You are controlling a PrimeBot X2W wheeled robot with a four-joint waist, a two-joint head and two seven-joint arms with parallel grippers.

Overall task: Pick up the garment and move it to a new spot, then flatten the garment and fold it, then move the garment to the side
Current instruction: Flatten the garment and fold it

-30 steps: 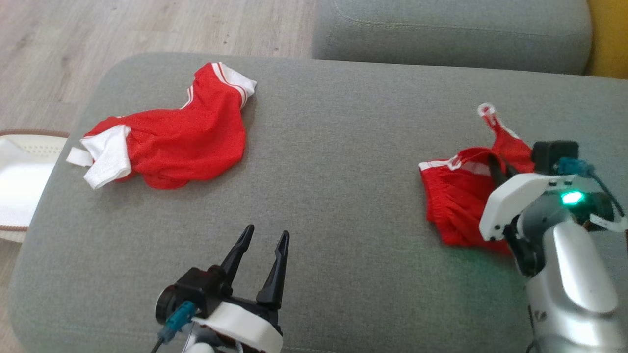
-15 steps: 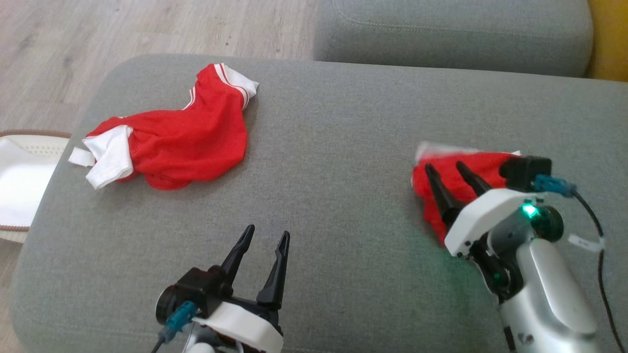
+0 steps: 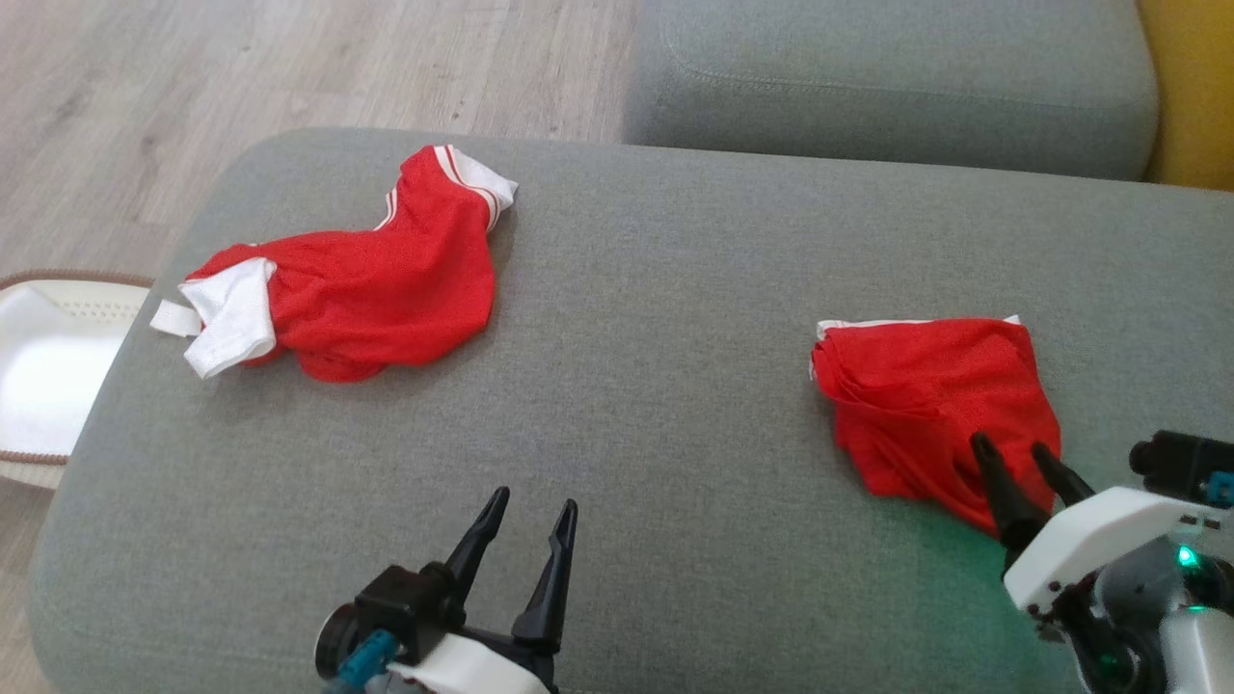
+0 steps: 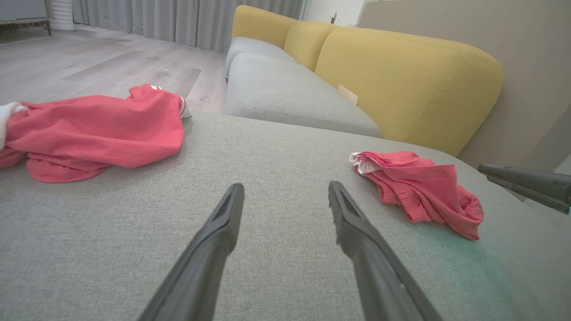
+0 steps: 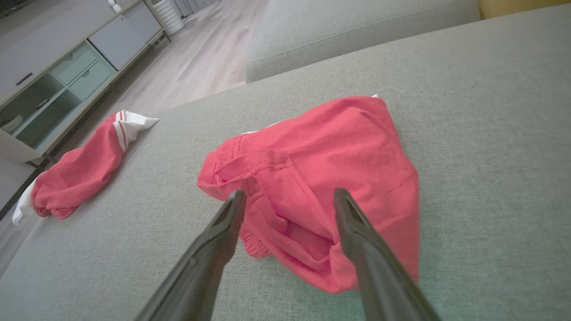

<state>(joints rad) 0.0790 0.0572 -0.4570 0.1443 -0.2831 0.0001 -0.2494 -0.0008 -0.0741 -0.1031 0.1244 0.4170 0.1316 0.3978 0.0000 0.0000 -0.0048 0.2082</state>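
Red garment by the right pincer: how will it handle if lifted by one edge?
Probably floppy: the red garment lies in soft layered creases, so a one-edge lift likely unfolds it. Thin cloth, likely light. Pushing may bunch it.

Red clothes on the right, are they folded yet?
Mostly: the small red garment lies in a folded bundle on the grey cushion. The right gripper hovers open over its near edge, gripping nothing. To do: moving it aside. The left gripper is open too.

Grey sofa cushion (image 3: 675, 289), wood floor (image 3: 289, 67), yellow backrest (image 4: 401, 76), grey cabinet (image 5: 111, 31)
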